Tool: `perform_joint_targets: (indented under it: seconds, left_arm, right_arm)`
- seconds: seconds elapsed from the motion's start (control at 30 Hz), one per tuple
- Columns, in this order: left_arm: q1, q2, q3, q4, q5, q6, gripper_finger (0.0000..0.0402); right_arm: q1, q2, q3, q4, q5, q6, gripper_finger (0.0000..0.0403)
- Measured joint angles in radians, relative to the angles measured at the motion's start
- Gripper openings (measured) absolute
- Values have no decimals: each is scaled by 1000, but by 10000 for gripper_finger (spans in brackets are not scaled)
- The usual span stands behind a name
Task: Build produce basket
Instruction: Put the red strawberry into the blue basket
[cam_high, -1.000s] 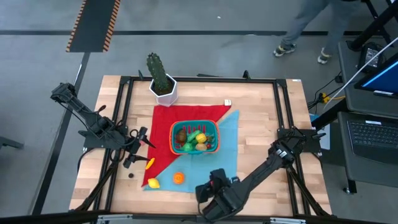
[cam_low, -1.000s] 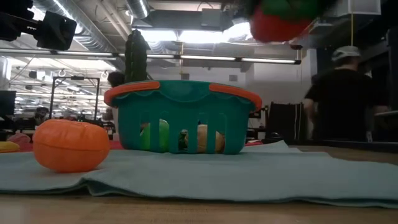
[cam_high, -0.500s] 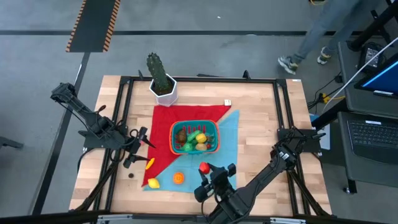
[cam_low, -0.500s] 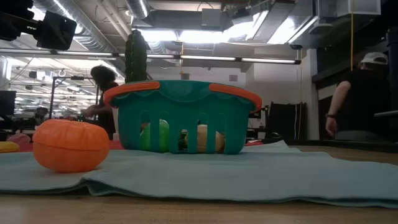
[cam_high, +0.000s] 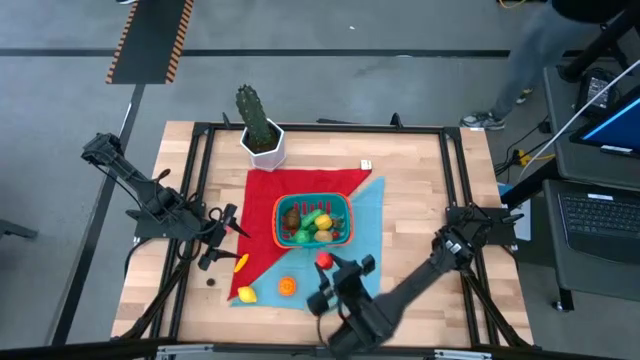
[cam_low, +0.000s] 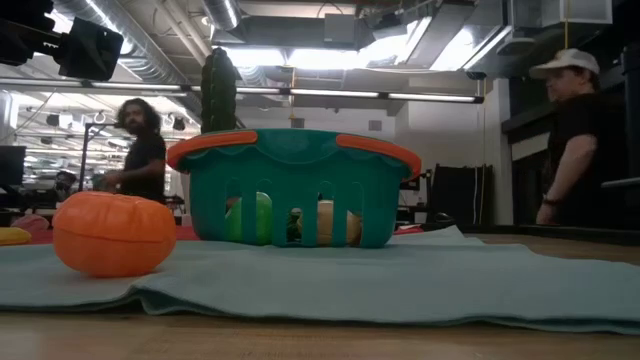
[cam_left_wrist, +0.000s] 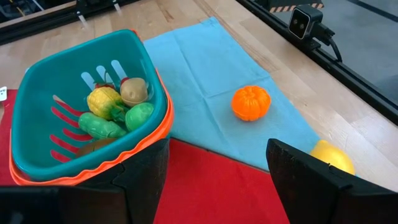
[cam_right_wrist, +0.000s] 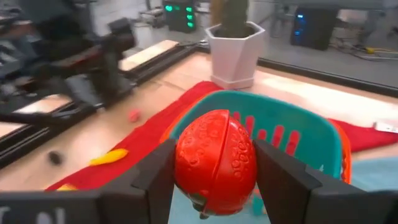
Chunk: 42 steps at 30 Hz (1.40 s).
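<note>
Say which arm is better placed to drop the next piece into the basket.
Right. Its gripper is shut on the red fruit, just short of the basket. The left gripper waits open and empty beside the cloth.

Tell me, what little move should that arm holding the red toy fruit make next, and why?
Probably carry it a bit farther forward, over the teal plastic basket with the orange-red rim, before letting go. The right end effector grips the bumpy red toy fruit just short of the basket's near rim, so releasing now would likely drop it on the blue cloth.
</note>
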Motion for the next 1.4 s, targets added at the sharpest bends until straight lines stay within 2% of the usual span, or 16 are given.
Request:
perform_joint_targets:
  seconds: [0.1, 0.3, 0.53, 0.83, 1.03, 1.3, 1.4]
  left_arm:
    - [0, 0, 0, 0, 0, 0, 263]
    - [0, 0, 0, -1, 0, 0, 263]
    - [0, 0, 0, -2, 0, 1, 263]
    - [0, 0, 0, -2, 0, 1, 263]
    - [-1, 0, 0, -11, 0, 1, 263]
    - [0, 0, 0, -37, 0, -24, 263]
    - [0, 0, 0, -37, 0, -24, 263]
  right_arm:
    - [-46, 0, 0, -24, -34, -11, 190]
    - [-152, 2, 0, -19, -178, -201, 190]
    - [-252, 2, 0, 6, -262, -305, 190]
    - [-368, -13, 2, 175, -446, -668, 190]
    - [-447, -35, 5, 314, -615, -912, 190]
    - [-519, -40, 5, 336, -815, -1019, 190]
    - [-528, -40, 5, 345, -826, -1029, 190]
